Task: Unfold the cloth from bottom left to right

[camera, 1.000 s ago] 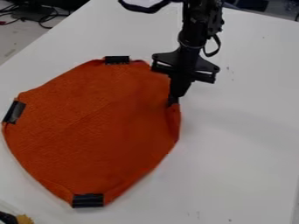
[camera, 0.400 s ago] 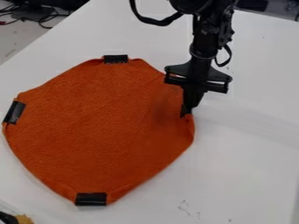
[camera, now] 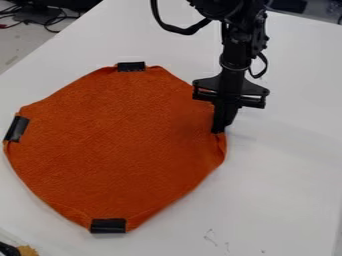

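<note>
1. Find the orange cloth [camera: 117, 145] reaching toward the view's left and lower left from the hand [camera: 219, 129], with only the right-hand corner of the fabric right at the fingers.
2. Read the hand as closed, seemingly pinching the edge of the cloth at that corner; cannot tell how much fabric is caught.
3. Working with a single arm [camera: 235, 52], so no choice of side to make; placed at the view's upper right, above and behind the gripped corner.
4. Judge no clearly longer axis in the rounded diamond of cloth; take instead the line from the left black patch [camera: 17, 128] across to the hand as the one to pull along.
5. Note also the top black patch [camera: 131, 66] to the upper left of the hand, and the bottom black patch [camera: 107, 225] to the lower left, each at a corner.
6. Lying nearly flat on the white surface [camera: 287, 165], with a small tuck just below the fingers; probably close to finished.
7. Probably next: ease the corner outward to the view's right if slack remains, then lower, let go and lift straight up.
8. Beware of pulling too far and dragging the whole cloth, or of leaving the tuck folded under on release.
</note>
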Controlling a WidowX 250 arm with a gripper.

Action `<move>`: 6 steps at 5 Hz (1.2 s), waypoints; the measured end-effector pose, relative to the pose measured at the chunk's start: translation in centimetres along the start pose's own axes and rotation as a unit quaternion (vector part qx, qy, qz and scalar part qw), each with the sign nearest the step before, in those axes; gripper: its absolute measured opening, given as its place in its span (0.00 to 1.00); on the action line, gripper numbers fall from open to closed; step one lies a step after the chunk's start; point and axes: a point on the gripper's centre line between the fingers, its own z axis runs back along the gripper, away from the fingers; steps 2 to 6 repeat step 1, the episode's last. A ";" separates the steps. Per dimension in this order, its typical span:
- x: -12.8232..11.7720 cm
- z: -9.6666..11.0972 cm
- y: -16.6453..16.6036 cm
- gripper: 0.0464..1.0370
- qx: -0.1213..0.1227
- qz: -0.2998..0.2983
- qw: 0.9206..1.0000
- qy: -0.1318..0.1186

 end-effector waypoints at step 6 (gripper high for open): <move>0.0 -0.1 -0.1 0.01 -0.006 0.000 1.000 -0.004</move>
